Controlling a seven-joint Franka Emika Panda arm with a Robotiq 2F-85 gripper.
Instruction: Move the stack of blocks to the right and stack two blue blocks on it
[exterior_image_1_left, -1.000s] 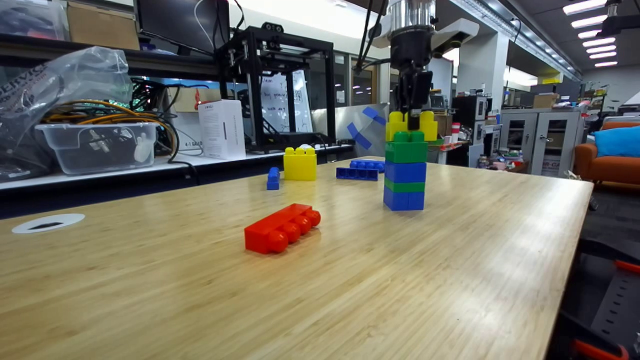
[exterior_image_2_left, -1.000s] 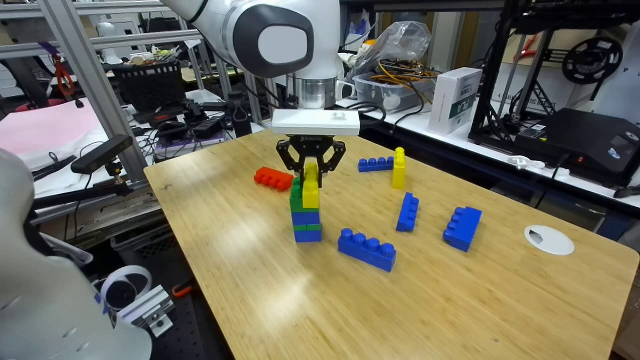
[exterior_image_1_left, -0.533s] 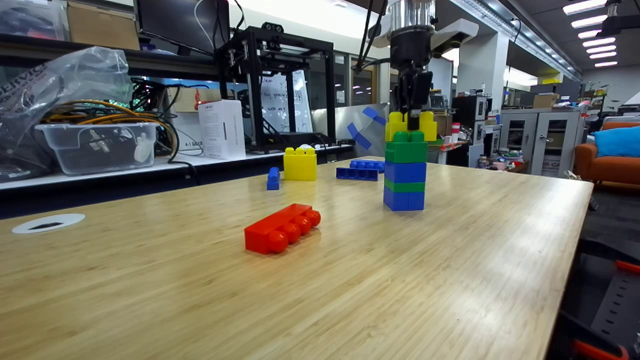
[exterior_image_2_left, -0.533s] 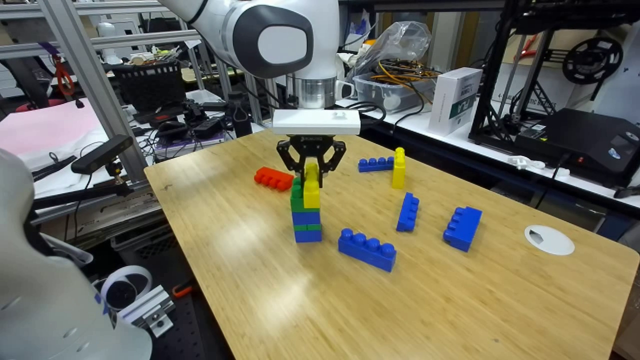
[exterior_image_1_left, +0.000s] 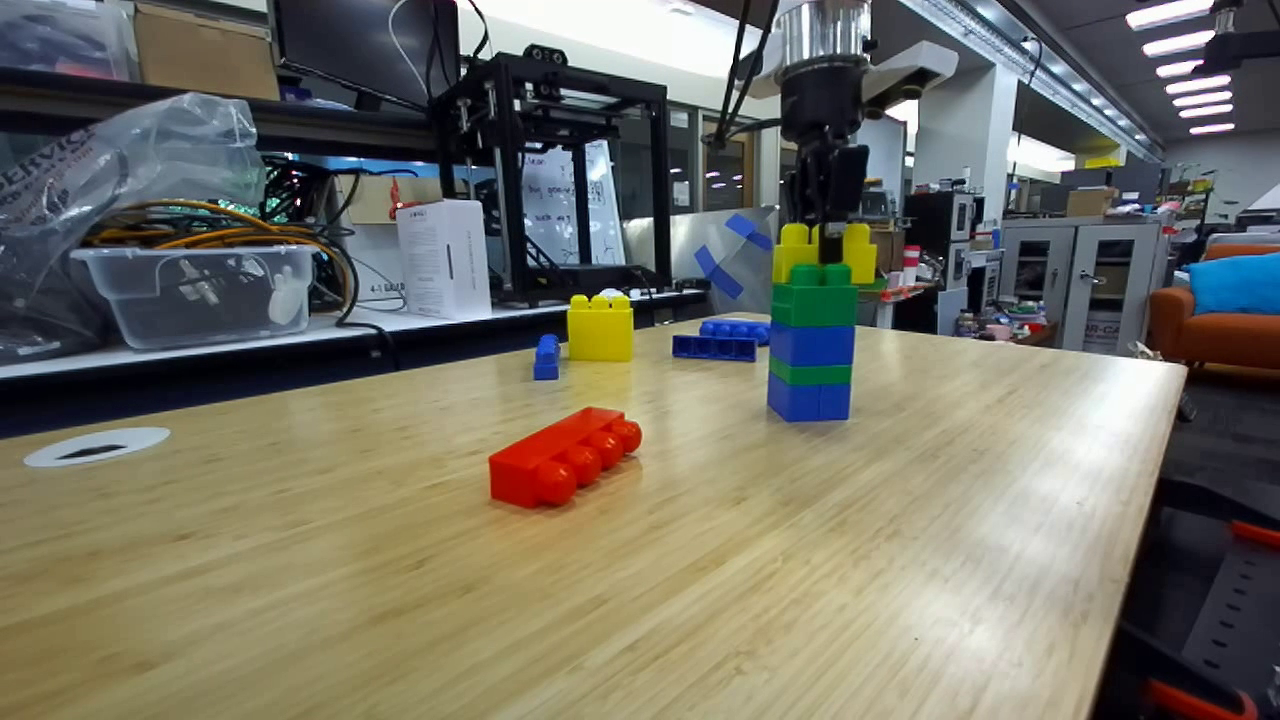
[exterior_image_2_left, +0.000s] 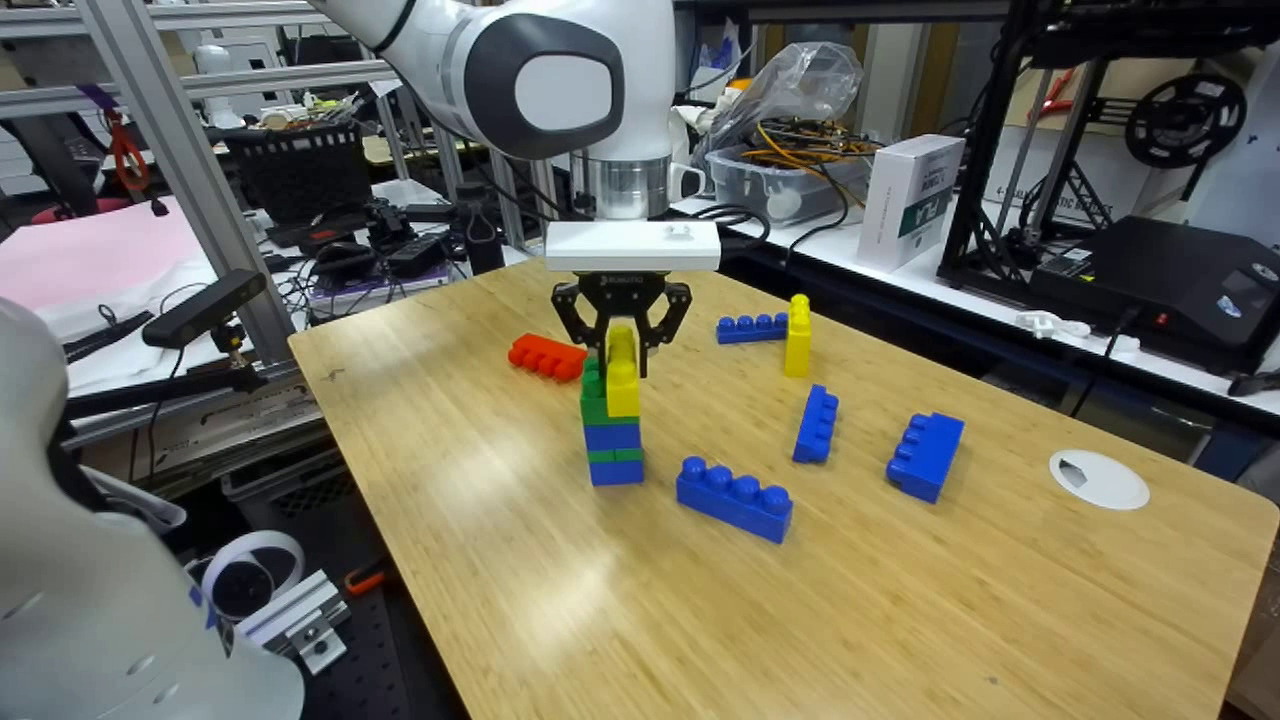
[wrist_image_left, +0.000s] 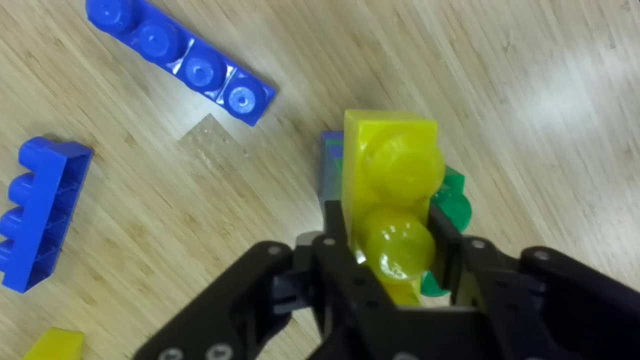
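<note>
The upright tower of blue, green and yellow studded plastic bricks (exterior_image_1_left: 812, 338) stands directly beneath the black metal gripper (exterior_image_2_left: 622, 369), whose jaws flank the tower's yellow top brick (wrist_image_left: 392, 200) along its long sides, whether clamped or slack cannot be determined.

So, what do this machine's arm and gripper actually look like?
The arm is smooth, rounded and white, with a dark grey ring around a white oval cap, then a shiny silver cylinder. Black cables run beside it. Below that come a flat white bar and the gripper, which is black and angular, jointed at the sides, with small pale lettering.
</note>
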